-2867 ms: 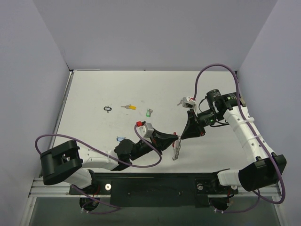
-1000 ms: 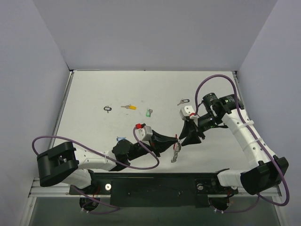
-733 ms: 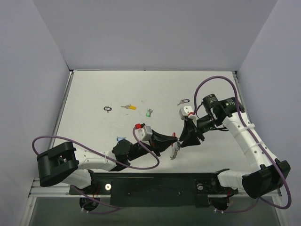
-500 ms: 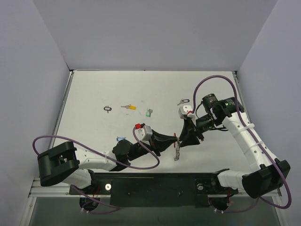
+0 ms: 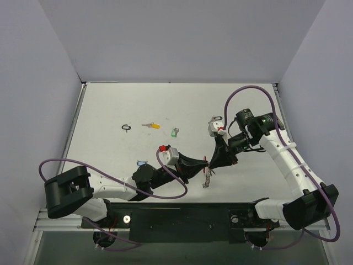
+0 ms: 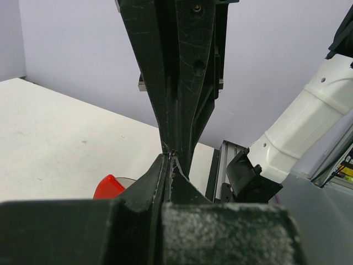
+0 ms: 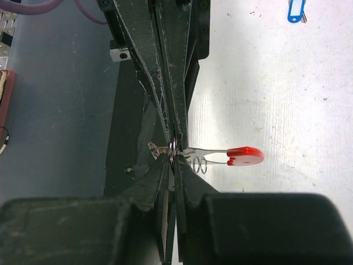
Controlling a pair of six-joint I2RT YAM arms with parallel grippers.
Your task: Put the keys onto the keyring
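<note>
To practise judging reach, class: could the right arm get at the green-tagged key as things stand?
Probably not yet: the green-tagged key lies uncovered, but the right gripper is shut on the keyring and would have to let go first.

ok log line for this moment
left gripper: shut on keyring | right gripper: shut on keyring, tips meeting left's | blue key, green key, yellow key: loose on table
</note>
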